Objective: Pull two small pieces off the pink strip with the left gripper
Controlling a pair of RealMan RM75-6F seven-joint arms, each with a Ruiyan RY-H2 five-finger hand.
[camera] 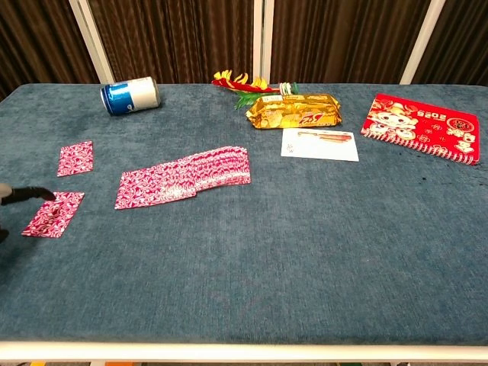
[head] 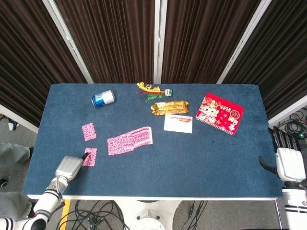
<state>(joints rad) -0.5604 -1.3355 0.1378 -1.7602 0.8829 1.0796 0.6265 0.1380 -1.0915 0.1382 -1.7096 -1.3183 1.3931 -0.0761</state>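
Note:
The pink strip (head: 129, 141) lies flat at the table's left centre, also seen in the chest view (camera: 183, 179). One small pink piece (head: 88, 131) (camera: 75, 158) rests to its left. A second small pink piece (head: 89, 156) (camera: 53, 213) lies nearer the front edge. My left hand (head: 69, 166) sits at the front left corner and presses on that second piece at its far left corner with a dark fingertip (camera: 30, 193). The chest view shows only that fingertip. My right hand (head: 288, 163) hangs off the table's right edge, fingers spread, holding nothing.
A blue can (head: 103, 98) lies on its side at the back left. A yellow-red ornament (head: 152, 90), a gold snack pack (head: 170, 106), a white card (head: 178, 123) and a red spiral-bound calendar sit across the back. The blue table (head: 192, 167) ends close behind my left hand.

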